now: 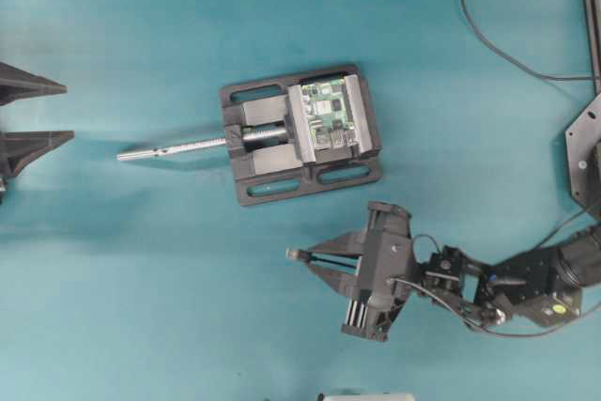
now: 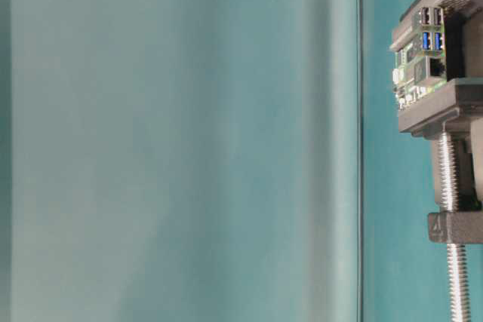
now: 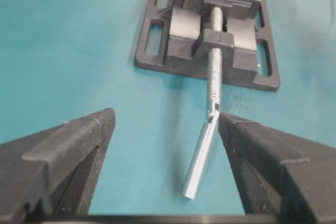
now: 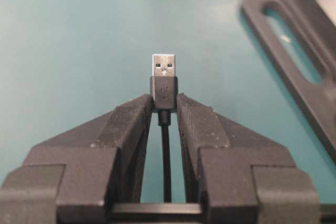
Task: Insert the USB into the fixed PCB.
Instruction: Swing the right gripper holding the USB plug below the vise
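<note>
Teal matting (image 1: 141, 260) covered the whole table, with a black vise (image 1: 300, 135) near its middle clamping the green circuit board (image 1: 329, 115), whose silver ports showed best from table level. The right gripper (image 4: 164, 106) pinched the USB plug (image 4: 164, 77) by its black body, metal tip sticking out ahead and the thin cable (image 4: 165, 161) running back between the jaws; from overhead it sat below the vise, pointing left, well apart from the board. The left gripper (image 3: 165, 124) stood spread wide and empty near the vise's screw handle (image 3: 202, 156). The plug probably needed turning toward the ports, and a tilted or flipped tip could jam against the port rim or slip in the pinch.
</note>
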{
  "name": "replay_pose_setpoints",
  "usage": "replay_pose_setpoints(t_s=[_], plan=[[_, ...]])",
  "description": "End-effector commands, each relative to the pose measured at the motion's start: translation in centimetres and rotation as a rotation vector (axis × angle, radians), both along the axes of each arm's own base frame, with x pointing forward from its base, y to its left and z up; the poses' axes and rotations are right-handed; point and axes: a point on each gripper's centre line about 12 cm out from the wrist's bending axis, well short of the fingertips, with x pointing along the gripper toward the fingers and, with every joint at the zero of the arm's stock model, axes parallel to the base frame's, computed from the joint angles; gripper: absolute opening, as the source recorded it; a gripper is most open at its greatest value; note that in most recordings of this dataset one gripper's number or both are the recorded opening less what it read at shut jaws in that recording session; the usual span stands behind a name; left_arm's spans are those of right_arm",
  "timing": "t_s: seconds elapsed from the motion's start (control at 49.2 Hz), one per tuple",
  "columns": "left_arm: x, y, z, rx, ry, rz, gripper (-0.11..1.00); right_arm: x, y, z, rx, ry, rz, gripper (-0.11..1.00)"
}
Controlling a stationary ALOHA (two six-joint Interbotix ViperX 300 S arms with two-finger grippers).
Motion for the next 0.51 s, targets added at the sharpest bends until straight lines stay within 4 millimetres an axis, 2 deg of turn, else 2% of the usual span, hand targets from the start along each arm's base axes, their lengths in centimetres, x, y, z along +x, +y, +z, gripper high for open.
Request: replay_pose_setpoints(t_s=[0.0,0.244,0.488], plan=[[0.2,0.1,0.4,0.003,-0.007,0.003,0.94,0.1,0.5,2.0,0.031,-0.044,-0.073,0.21],[0.2,0.1,0.4,0.003,-0.009,0.001,0.94,-1.0,1.0,3.3,-0.016,-0.043,-0.297,0.21],[0.2,0.1,0.4,0.003,-0.007,0.001,0.94,-1.0,1.8,2.8,-0.03,0.04,-0.522,0.21]])
